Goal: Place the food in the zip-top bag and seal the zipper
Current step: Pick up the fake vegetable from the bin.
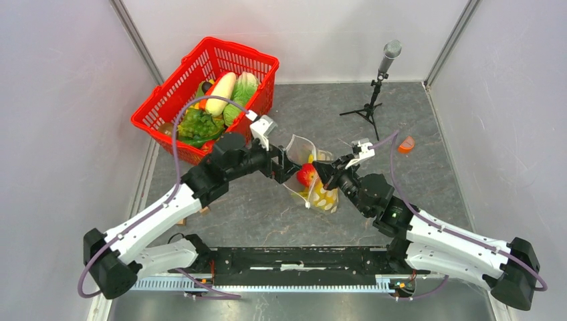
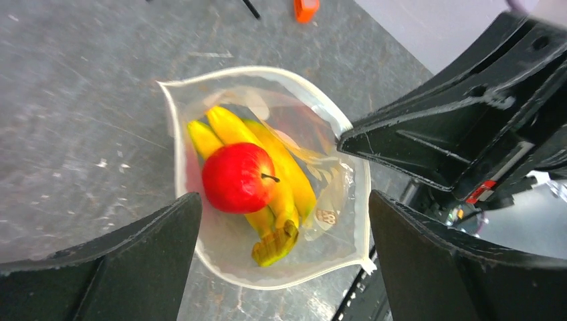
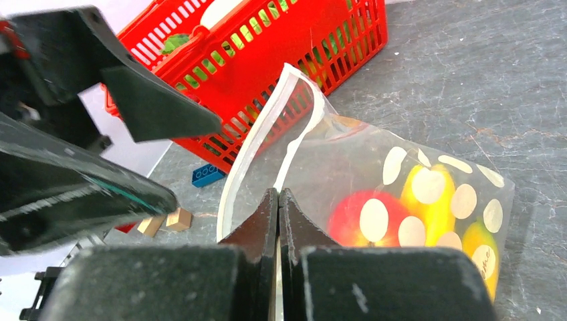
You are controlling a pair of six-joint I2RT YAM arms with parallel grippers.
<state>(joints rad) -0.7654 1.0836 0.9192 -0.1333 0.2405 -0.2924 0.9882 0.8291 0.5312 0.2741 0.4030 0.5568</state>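
Left wrist view: the zip-top bag is seen on the worktop, mouth gaping, with the apple and bananas inside. The left gripper jaws are spread above it. The right gripper jaws are pinched on its zipper rim. Bare worktop is seen around the bag, and a small orange item is seen nearby.

Stretches the left arm from its base at the near left corner diagonally up and right toward the middle, bent at the elbow. Spreads the left gripper wide, both fingers far apart and closed on nothing, aimed toward the other arm. Mirrors this with the right arm, run from the near right base up and left, also bent at the elbow. Presses the right gripper tight together, jaws meeting flat along their length, pinching the rim of the zip-top bag between the tips. Sets the two grippers facing each other, near but not touching.
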